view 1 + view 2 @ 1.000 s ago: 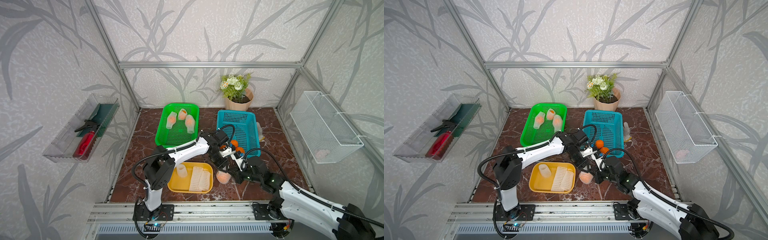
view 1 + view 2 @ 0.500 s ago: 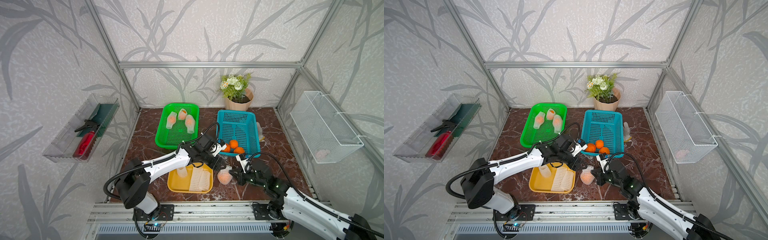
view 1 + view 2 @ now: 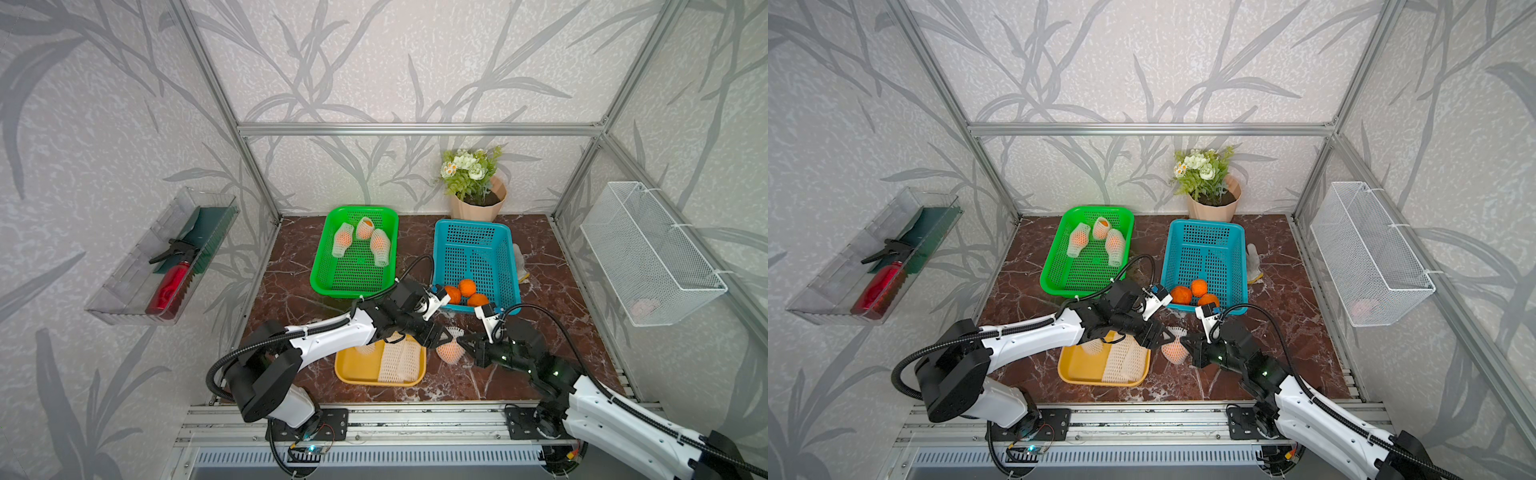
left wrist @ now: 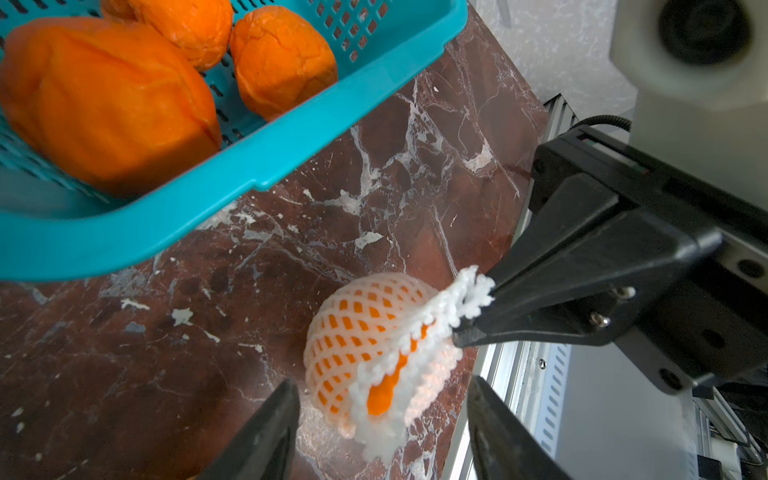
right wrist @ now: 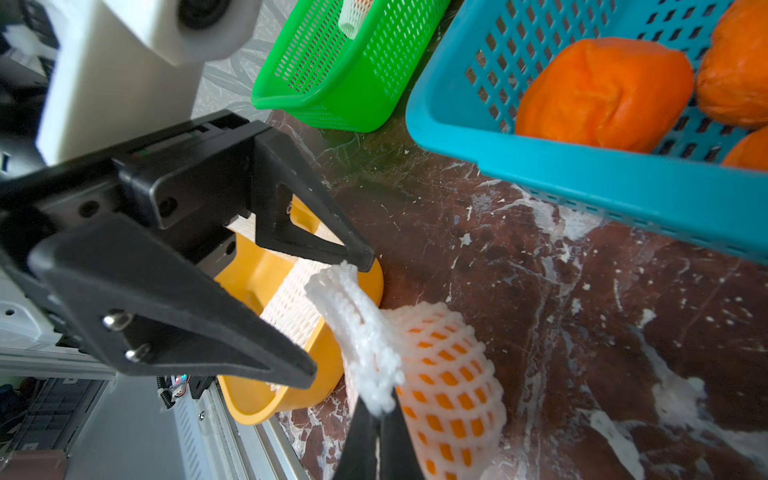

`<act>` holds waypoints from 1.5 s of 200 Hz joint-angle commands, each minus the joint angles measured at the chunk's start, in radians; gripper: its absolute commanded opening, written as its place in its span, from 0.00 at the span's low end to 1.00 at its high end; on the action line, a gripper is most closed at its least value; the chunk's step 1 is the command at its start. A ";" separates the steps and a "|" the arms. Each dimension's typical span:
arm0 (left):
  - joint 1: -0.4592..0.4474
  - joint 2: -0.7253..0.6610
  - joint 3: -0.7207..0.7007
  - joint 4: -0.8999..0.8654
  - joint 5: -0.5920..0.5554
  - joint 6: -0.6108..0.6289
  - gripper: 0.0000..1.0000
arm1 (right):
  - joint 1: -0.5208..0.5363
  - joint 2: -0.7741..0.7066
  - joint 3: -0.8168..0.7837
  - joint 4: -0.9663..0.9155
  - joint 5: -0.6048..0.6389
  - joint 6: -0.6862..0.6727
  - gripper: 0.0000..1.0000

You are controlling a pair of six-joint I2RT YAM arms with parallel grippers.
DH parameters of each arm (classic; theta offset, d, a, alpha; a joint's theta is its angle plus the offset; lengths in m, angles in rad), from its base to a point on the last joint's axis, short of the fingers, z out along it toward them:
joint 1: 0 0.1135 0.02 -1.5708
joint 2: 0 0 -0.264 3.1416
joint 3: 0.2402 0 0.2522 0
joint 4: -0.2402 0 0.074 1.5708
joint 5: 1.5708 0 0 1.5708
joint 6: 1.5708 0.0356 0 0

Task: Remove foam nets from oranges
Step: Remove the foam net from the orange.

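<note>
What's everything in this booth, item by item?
green basket: one, green, table's rear left.
wrapped oranges: three, white-netted, in green basket.
blue basket: one, teal, rear right.
bare oranges: three, orange, blue basket's near end.
yellow tray: one, yellow, front.
empty foam nets: at least two, off-white, yellow tray.
netted orange: one, white-netted, table, beside yellow tray.
flower pot: one, beige, back wall.
wire basket: one, white, right wall.
spray bottle: one, red, left-wall shelf.
left end effector: one, black, open near netted orange.
right end effector: one, black, shut on its foam net.
</note>
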 commanded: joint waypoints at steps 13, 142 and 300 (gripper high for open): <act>-0.017 0.046 0.013 0.067 0.017 0.028 0.63 | -0.007 -0.021 -0.013 0.053 -0.007 0.069 0.00; -0.027 0.103 0.086 0.119 0.051 -0.026 0.09 | -0.085 -0.055 0.008 -0.022 -0.011 0.129 0.42; -0.023 0.205 0.211 -0.015 0.239 -0.161 0.06 | -0.103 0.002 0.095 -0.226 0.079 -0.293 0.79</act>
